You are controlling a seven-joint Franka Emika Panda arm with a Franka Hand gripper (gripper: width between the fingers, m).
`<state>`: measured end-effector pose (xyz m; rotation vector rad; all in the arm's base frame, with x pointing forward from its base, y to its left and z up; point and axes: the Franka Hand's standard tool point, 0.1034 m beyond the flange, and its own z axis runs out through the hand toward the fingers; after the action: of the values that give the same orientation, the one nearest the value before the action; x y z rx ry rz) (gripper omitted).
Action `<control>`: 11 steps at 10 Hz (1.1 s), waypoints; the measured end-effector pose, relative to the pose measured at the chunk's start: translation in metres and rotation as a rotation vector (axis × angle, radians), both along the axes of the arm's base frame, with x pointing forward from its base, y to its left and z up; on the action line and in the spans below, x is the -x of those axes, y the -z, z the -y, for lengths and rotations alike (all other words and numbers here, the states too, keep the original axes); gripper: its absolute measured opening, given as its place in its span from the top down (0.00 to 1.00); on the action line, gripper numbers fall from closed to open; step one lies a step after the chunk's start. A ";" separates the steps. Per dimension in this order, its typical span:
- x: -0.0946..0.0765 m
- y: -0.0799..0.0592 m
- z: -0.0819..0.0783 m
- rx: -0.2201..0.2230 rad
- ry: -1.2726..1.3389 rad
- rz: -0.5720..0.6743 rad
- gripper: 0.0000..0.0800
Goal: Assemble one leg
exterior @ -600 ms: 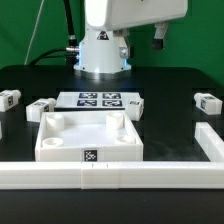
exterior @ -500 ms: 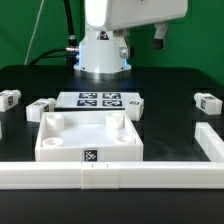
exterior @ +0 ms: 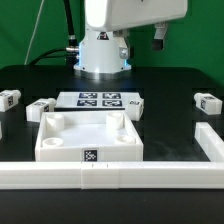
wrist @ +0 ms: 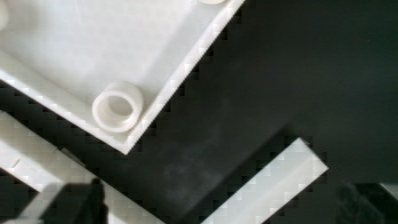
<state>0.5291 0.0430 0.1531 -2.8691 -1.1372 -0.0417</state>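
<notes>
Small white legs with marker tags lie loose on the black table in the exterior view: two at the left (exterior: 8, 97) (exterior: 40, 108), one behind the panel's right back corner and one at the right (exterior: 207, 101). The big white square panel (exterior: 90, 138) with round corner sockets lies in the middle. My gripper (wrist: 217, 205) shows in both views. Its dark fingertips (wrist: 71, 205) stand wide apart, open and empty, high above the table. Below it are a panel corner with a socket (wrist: 118, 104) and bare black table. No leg shows in the wrist view.
A long white rail (exterior: 110, 176) runs along the front and turns back at the exterior view's right (exterior: 208, 145); it also shows in the wrist view (wrist: 285, 188). The marker board (exterior: 98, 100) lies behind the panel. The arm's base (exterior: 100, 55) stands at the back.
</notes>
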 end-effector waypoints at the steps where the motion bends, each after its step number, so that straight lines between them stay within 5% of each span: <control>1: 0.001 0.002 0.002 0.004 -0.069 0.009 0.19; 5: 0.035 0.033 0.031 0.034 -0.429 -0.008 0.19; 7: 0.046 0.061 0.047 0.028 -0.497 -0.037 0.19; 11: 0.044 0.061 0.046 0.028 -0.485 -0.039 0.19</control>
<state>0.4852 -0.0030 0.0921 -2.5186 -1.7948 0.0503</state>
